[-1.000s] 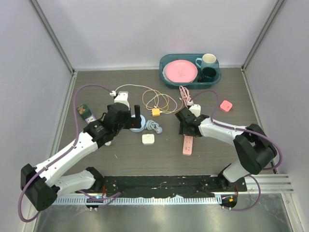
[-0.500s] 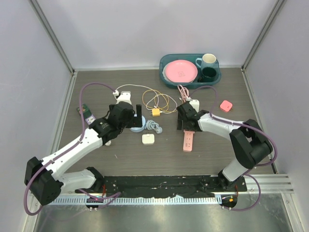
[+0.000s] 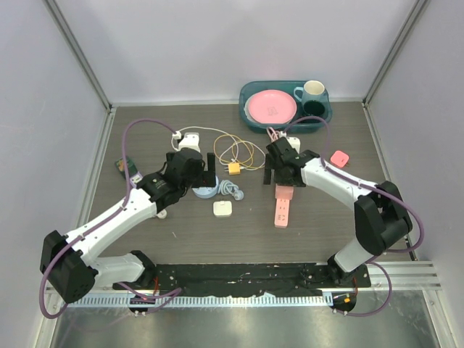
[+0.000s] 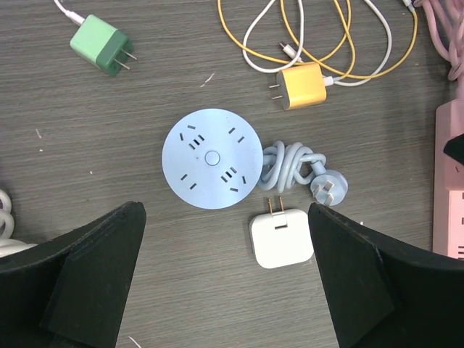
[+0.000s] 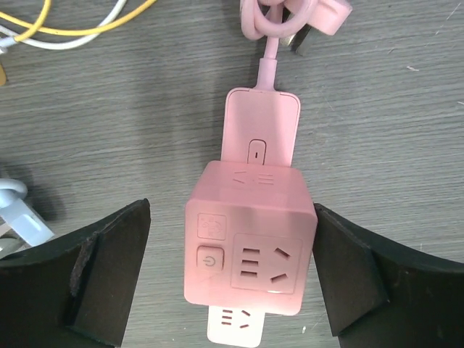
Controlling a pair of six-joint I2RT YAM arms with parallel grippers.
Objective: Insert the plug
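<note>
A pink power strip point(image 3: 282, 212) lies on the table with a pink cube adapter point(image 5: 250, 239) sitting on it. My right gripper point(image 5: 232, 246) is open around the cube, with a gap at its left finger and its right finger at the cube's edge. In the top view it point(image 3: 279, 176) hovers over the strip's far end. My left gripper point(image 4: 226, 239) is open and empty above a round blue socket point(image 4: 212, 158) and a white square plug point(image 4: 281, 237). A yellow plug point(image 4: 303, 85) and a green plug point(image 4: 101, 46) lie further back.
A blue coiled cable with its plug point(image 4: 330, 190) lies beside the round socket. Yellow and white cables point(image 3: 235, 151) loop behind. A teal tray point(image 3: 286, 127) with a pink plate and mugs stands at the back. A small pink charger point(image 3: 338, 158) lies at the right.
My right gripper has moved back along the pink strip and now straddles the pink cube. My left gripper has shifted slightly back and right over the round socket.
</note>
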